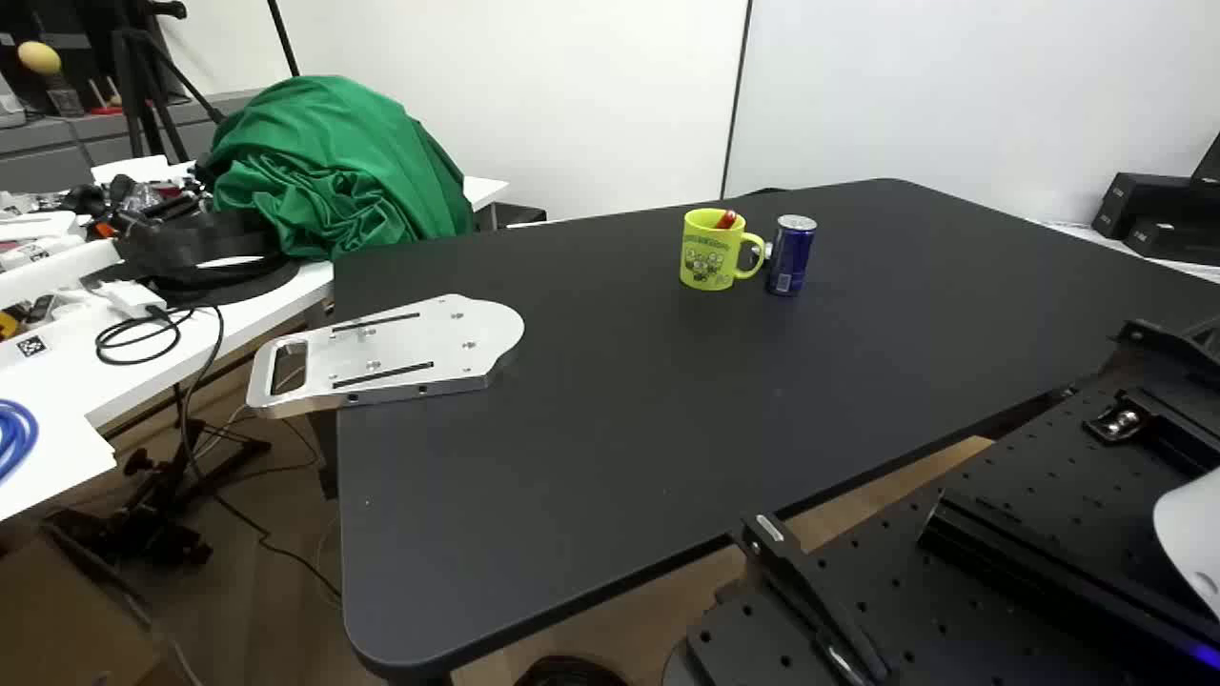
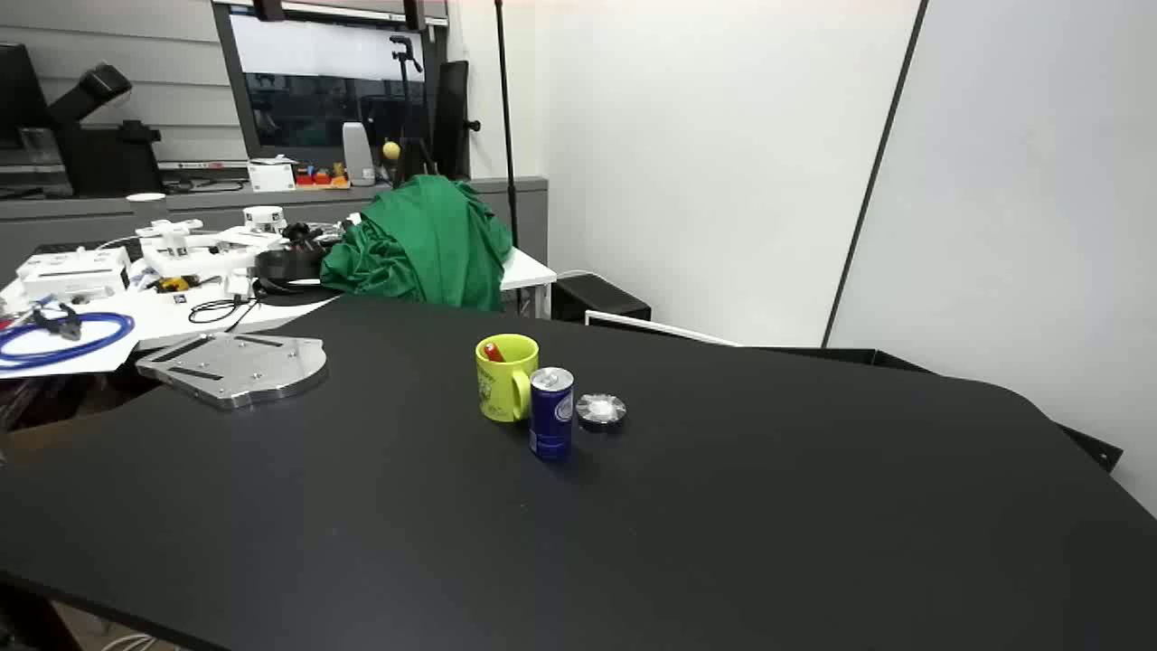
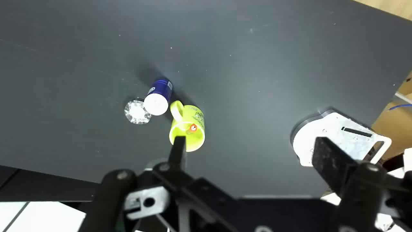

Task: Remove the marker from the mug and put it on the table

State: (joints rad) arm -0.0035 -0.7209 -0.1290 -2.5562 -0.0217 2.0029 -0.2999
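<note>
Black tool (image 3: 253, 153), blocky fingers (image 3: 177, 152), silvery bracket (image 3: 160, 200) with dark hole (image 3: 149, 202)

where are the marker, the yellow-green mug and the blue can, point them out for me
Marker (image 3: 193, 128): wrist view, on its exposed red end.
Yellow-green mug (image 1: 706, 255): an exterior view, on its printed side.
Blue can (image 2: 550, 418): an exterior view, on its side wall.

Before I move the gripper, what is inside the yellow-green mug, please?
The marker is inside the mug, its red end showing. The mug's wall covers the marker's lower part in both exterior views; I cannot tell if the bottom holds anything else.
</note>
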